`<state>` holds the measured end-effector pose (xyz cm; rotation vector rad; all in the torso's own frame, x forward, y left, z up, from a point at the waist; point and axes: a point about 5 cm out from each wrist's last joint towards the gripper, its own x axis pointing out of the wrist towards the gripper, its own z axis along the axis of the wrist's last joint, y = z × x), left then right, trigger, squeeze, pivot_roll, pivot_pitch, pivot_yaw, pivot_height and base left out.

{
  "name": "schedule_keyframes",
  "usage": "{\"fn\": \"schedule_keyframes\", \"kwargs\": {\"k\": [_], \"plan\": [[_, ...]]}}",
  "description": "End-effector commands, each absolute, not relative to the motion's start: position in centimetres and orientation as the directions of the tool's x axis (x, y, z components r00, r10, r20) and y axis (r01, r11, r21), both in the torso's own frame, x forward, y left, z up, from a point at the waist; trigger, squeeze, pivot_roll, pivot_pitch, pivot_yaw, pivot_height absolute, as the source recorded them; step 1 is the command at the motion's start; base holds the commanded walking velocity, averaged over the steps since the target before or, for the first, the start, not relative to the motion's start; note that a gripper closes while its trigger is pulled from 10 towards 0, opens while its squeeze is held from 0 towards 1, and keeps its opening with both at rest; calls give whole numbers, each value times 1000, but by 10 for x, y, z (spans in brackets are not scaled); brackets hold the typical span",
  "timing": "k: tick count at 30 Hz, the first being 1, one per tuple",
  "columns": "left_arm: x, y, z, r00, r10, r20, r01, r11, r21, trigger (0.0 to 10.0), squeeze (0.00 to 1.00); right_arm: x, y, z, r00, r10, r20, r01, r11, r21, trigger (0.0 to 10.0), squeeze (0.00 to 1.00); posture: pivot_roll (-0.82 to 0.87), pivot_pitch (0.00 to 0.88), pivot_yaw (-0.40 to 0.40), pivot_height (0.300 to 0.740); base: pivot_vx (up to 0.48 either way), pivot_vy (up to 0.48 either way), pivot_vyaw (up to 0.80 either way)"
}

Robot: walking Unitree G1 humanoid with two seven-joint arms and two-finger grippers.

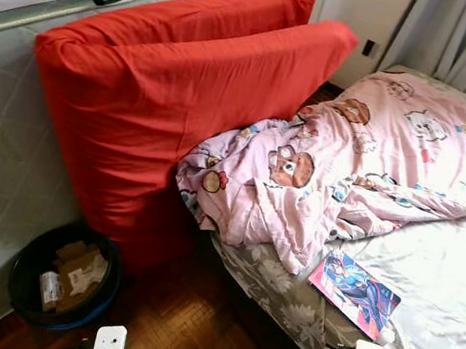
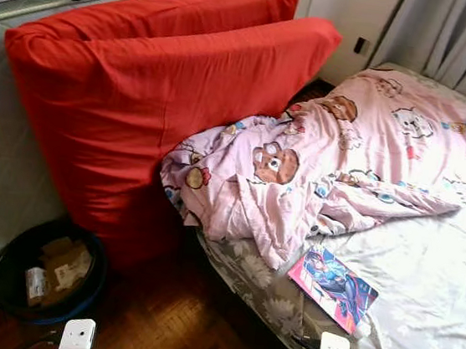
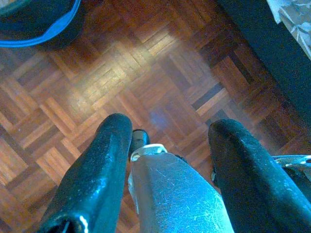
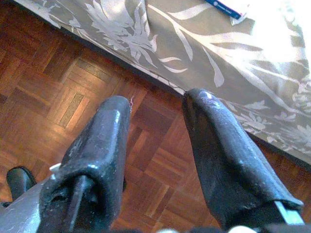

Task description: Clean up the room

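While both arms hang low over the parquet floor (image 3: 160,87), the left gripper (image 3: 167,131) is spread and holds nothing, and the right gripper (image 4: 158,114) is likewise parted and empty just beside the bed's near edge. Its wrist view catches the grey leaf-print sheet (image 4: 204,43) draping that edge and a corner of the comic book, a detail the left wrist view lacks; the left wrist view instead shows the blue rim of the black bin (image 3: 39,24). From the head views, that bin (image 1: 65,278) sits on the floor by the wall, holding cardboard scraps. A comic book (image 1: 354,291) lies on the bed near its near edge. Beyond it, a crumpled pink cartoon-print blanket (image 1: 343,166) spreads across the bed. Two large red pillows (image 1: 167,91) stand leaning against the wall at the bed's side.
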<state>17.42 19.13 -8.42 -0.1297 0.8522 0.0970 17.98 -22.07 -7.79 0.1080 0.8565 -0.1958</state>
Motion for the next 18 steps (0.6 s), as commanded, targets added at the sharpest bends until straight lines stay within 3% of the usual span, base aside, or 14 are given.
{"fn": "schedule_keyframes", "kwargs": {"k": [1, 18], "plan": [[175, 225, -81, 570, 148, -808, -97, 989, 113, 10000, 0, 199, -236, -67, 598, -75, -798, 171, 985, 35, 10000, 0, 8, 0, -42, 740, 0, -480, -769], [174, 226, -81, 566, 149, -811, -107, 988, 107, 10000, 0, 199, -235, -67, 596, -71, -800, 167, 985, 36, 10000, 0, -1, 0, -39, 740, 0, -28, -767]]}}
